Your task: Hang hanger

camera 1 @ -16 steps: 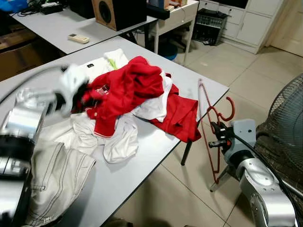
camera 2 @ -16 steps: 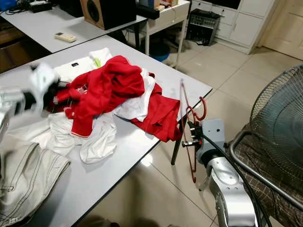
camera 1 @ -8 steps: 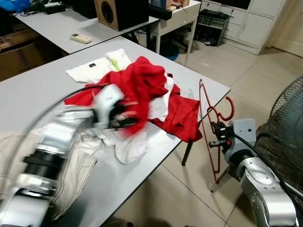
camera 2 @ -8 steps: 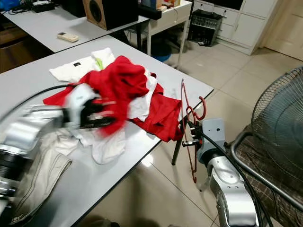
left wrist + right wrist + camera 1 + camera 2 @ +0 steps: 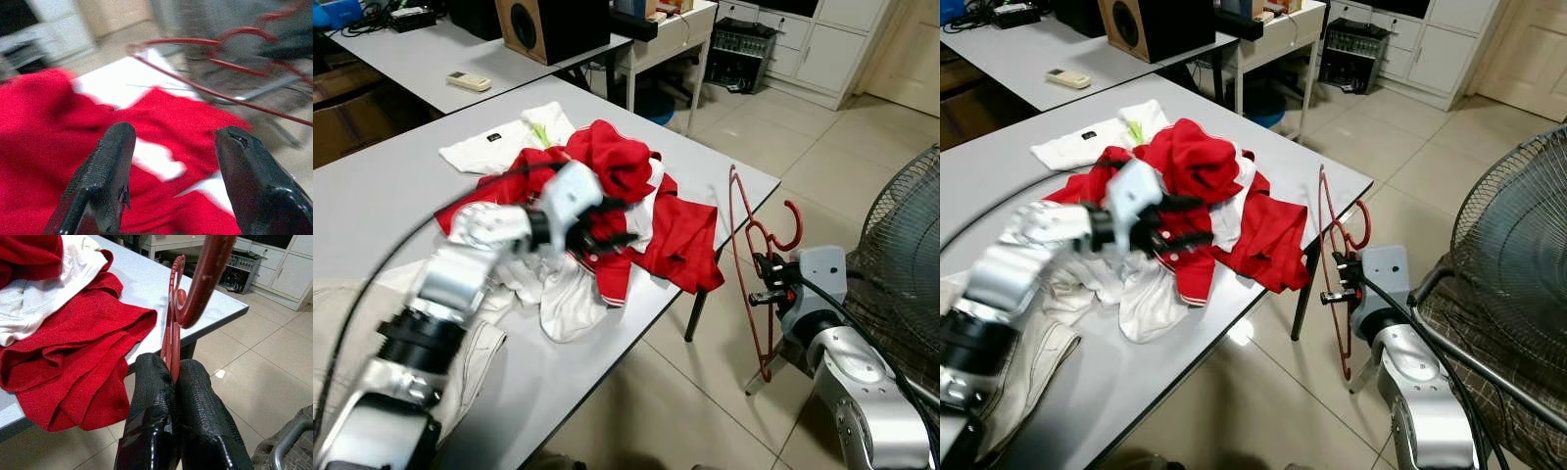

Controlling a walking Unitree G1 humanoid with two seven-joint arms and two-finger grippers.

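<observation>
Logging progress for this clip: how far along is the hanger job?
Done: the right gripper is shut on the red hanger, held off the table's edge. In hand: the left gripper, open, is over the red garment in the pile. Left: no garment is on the hanger; nothing is hung.

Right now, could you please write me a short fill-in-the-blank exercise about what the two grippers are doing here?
1. The right gripper is shut on a red ____.
2. The left gripper hovers with its fingers ____ over the clothes.
3. The clothes lie piled on a grey ____.
4. The hanger hangs beyond the edge of the table, over the ____.

Missing words: hanger; open; table; floor
</observation>
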